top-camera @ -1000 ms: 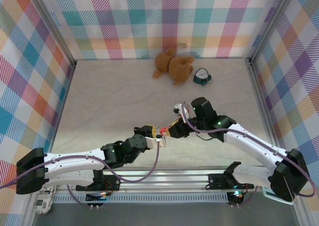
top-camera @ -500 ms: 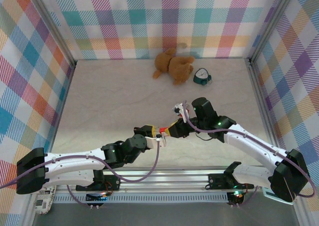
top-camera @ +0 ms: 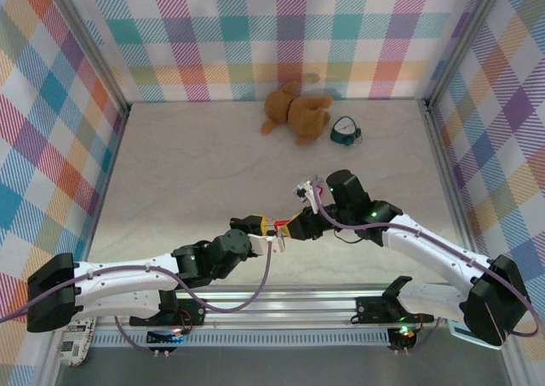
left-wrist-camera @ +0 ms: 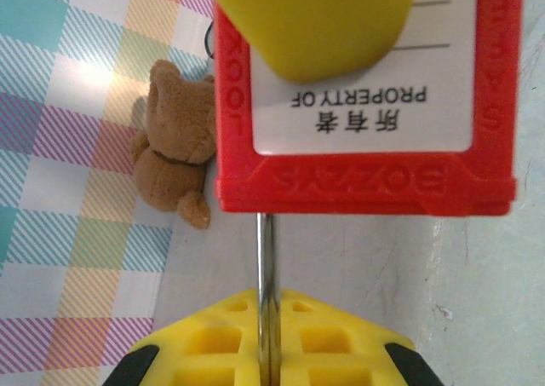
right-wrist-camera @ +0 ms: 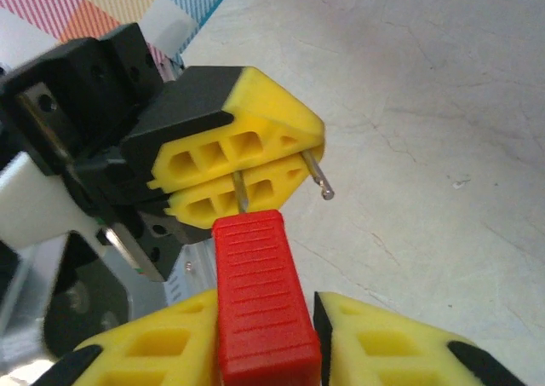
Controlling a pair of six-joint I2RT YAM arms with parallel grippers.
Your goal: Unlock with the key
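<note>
pale marbled table (top-camera: 187,173), plaid walls (top-camera: 281,28), red padlock (left-wrist-camera: 366,180)

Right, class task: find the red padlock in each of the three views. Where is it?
Top external: red padlock just below centre.
Left wrist: padlock upper centre.
Right wrist: padlock bottom centre.
Shared landmark: the left gripper, shut on its shackle.

My left arm (top-camera: 119,285) and right arm (top-camera: 426,245) are white shells with black joints, and a purple cable (top-camera: 269,271) loops along each. My left hand (right-wrist-camera: 302,158) and right hand (right-wrist-camera: 264,318) have yellow fingers (right-wrist-camera: 230,152) with square moulded pockets, on black mounts.
</note>
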